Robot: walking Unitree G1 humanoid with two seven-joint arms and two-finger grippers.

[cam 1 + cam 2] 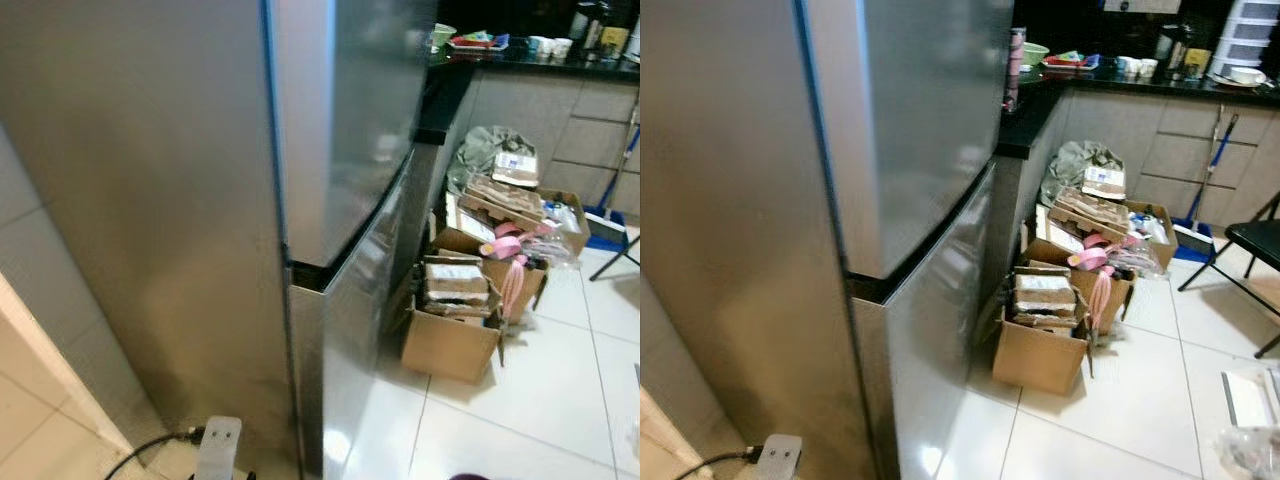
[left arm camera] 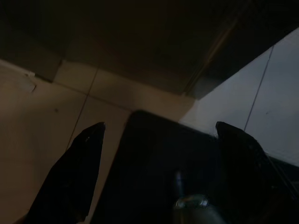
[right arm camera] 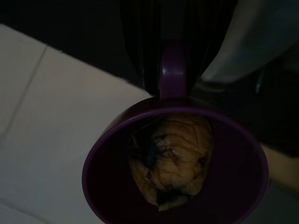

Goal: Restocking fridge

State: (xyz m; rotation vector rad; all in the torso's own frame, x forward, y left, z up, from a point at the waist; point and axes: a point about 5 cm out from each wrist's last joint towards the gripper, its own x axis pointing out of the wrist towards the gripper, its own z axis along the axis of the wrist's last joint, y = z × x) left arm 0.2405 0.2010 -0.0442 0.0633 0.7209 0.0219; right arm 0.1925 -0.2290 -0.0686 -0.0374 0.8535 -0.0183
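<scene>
The stainless steel fridge (image 1: 340, 120) stands close in front of me with its upper and lower doors shut. My right gripper (image 3: 173, 70) is shut on the handle of a purple cup (image 3: 107, 158), and a brown wrinkled food item (image 3: 173, 158) lies inside the cup. A sliver of the purple cup (image 1: 470, 477) peeks in at the bottom edge of the left eye view. My left gripper (image 2: 160, 126) hangs low over the tiled floor, open, with nothing between its fingers.
Open cardboard boxes (image 1: 455, 330) full of packets and bags crowd the floor right of the fridge, below a black counter (image 1: 520, 55) with dishes. A pale part of my left arm shows in front of the fridge's lower left. A black folding chair (image 1: 1255, 240) stands at the right.
</scene>
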